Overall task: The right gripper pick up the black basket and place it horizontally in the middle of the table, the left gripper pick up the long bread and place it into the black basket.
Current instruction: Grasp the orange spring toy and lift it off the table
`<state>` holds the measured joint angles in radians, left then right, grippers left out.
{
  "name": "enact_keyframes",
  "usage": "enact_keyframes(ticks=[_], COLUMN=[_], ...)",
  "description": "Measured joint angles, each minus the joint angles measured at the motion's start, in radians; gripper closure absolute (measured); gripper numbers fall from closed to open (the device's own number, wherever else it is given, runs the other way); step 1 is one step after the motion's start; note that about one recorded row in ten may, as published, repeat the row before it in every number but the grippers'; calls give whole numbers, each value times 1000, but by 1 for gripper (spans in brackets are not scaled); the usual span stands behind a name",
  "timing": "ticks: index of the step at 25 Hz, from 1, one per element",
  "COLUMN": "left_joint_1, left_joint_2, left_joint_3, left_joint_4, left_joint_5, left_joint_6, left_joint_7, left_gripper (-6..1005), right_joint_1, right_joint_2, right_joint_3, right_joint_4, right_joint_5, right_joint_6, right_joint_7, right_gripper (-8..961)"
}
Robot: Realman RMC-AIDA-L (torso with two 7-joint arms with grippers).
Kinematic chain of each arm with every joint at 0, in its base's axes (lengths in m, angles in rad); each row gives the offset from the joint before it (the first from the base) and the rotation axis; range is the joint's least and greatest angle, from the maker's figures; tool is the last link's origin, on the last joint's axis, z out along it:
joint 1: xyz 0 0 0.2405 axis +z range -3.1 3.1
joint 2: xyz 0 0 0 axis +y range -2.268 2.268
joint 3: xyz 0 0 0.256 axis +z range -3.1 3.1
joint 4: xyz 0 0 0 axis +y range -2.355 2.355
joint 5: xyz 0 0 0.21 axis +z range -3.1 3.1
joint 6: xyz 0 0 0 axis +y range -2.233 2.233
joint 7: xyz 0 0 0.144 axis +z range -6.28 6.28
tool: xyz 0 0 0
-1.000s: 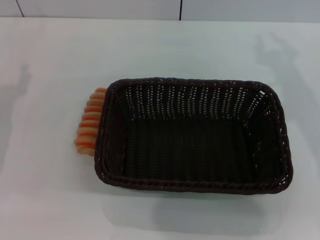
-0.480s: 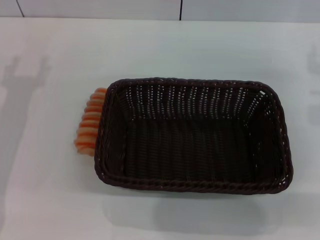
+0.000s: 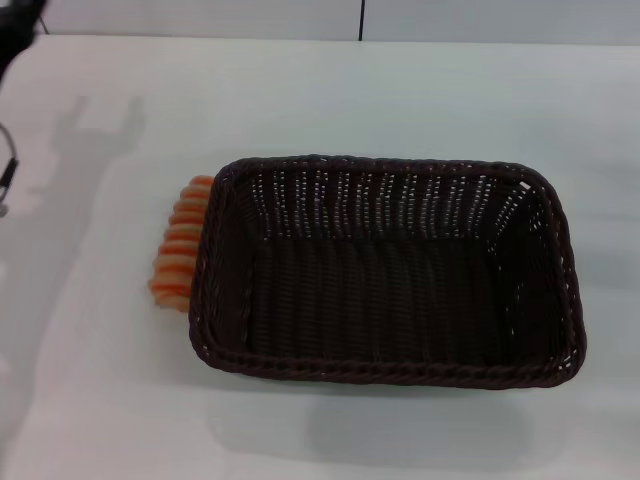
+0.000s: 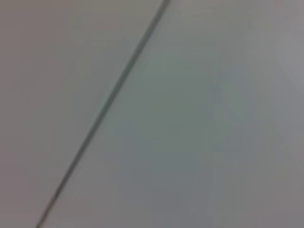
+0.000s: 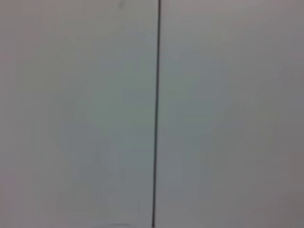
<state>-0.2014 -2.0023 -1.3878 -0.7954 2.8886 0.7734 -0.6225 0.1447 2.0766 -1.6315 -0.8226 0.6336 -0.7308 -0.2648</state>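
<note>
While a dark edge of the left arm (image 3: 12,30) now enters beyond the black basket's (image 3: 385,268) left side (finger state: cannot tell), the long bread (image 3: 178,243) lies untouched against that side, so its pickup seems about to begin.

The basket (image 3: 385,268) is a large rectangular one of dark brown-black wicker, with flared sides and a braided rim. It sits upright on the white table (image 3: 330,95), its long side running left to right, about mid-table and a little toward the near edge. Its inside holds nothing. The bread (image 3: 178,243) is a small long loaf, tan with orange crosswise stripes and ridged like stacked slices. It lies flat on the table against the basket's left wall, its length running near to far, partly hidden by the rim.
</note>
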Motion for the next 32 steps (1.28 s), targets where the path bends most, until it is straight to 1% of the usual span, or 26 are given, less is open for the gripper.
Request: enact_keyframes(ticks=[1, 2, 4, 5, 6, 7, 8, 9, 10, 11, 13, 14, 15, 16, 17, 18, 19, 20, 21, 24, 25, 27, 29, 30, 31, 32], left_joint_1=[0, 3, 7, 9, 9, 11, 10, 10, 3, 3, -11, -18, -37, -48, -54, -62, -62, -74, -74, -101, -124, -135, -167, -199, -199, -216], left_joint_2=[0, 9, 29, 44, 44, 48, 55, 55, 50, 50, 29, 17, -22, -42, -51, -59, -59, -59, -59, -58, -58, -58, -58, -58, -58, -58], left_joint_3=[0, 11, 32, 42, 42, 45, 44, 44, 28, 28, -9, -28, -89, -124, -142, -159, -159, -164, -164, -167, -170, -171, -173, -179, -179, -183], left_joint_4=[0, -42, -138, -221, -221, -259, -368, -368, -446, -446, -523, -551, -616, -648, -667, -690, -690, -713, -713, -735, -739, -741, -742, -738, -738, -732], left_joint_5=[0, 0, 0, 0, 0, 0, 0, 0, -1, -1, -3, -4, -8, -8, -8, -9, -9, -13, -13, -18, -19, -19, -19, -19, -19, -19], left_joint_6=[0, -54, -210, -358, -358, -433, -640, -640, -830, -830, -1029, -1099, -1271, -1356, -1403, -1454, -1454, -1511, -1511, -1612, -1688, -1719, -1800, -1865, -1865, -1894], left_joint_7=[0, 2, 2, 5, 5, 8, 32, 32, 83, 83, 158, 187, 265, 310, 333, 359, 359, 368, 368, 375, 384, 389, 399, 407, 407, 411], left_gripper=[195, 195, 195, 196, 196, 196, 196, 197, 197, 197, 198, 198, 198, 199, 199, 199, 199, 200, 200, 201, 201, 202, 202, 202, 203, 203], right_joint_1=[0, 11, 37, 64, 64, 76, 106, 106, 128, 128, 148, 157, 173, 180, 180, 197, 197, 213, 219, 227, 229, 229, 228, 227, 227, 226], right_joint_2=[0, 0, -1, -3, -3, -4, -5, -5, -8, -8, -12, -14, -18, -20, -20, -22, -22, -25, -27, -30, -31, -32, -33, -33, -33, -33], right_joint_3=[0, 7, 20, 36, 36, 44, 69, 69, 80, 80, 85, 87, 88, 88, 88, 88, 88, 88, 88, 89, 89, 89, 89, 89, 89, 89], right_joint_4=[0, 16, 49, 87, 87, 104, 152, 152, 187, 187, 216, 227, 248, 258, 258, 280, 280, 305, 314, 327, 329, 330, 330, 331, 331, 333], right_joint_5=[0, -1, -5, -6, -6, -7, -8, -8, -8, -8, -9, -9, -9, -9, -9, -9, -9, -9, -9, -9, -9, -9, -9, -9, -9, -9], right_joint_6=[0, -3, -7, -9, -9, -11, -17, -17, -26, -26, -36, -42, -53, -57, -57, -67, -67, -75, -79, -83, -86, -86, -86, -86, -86, -86], right_joint_7=[0, 0, 0, 0, 0, 0, -5, -5, -6, -6, -7, -7, -6, -4, -4, -2, -2, -2, -1, 0, 0, 0, 0, 0, 0, 0], right_gripper=[230, 203, 176, 163, 149, 136, 136, 136, 136, 136, 136, 136, 136, 135, 135, 135, 135, 135, 135, 135, 135, 135, 136, 136, 136, 136])
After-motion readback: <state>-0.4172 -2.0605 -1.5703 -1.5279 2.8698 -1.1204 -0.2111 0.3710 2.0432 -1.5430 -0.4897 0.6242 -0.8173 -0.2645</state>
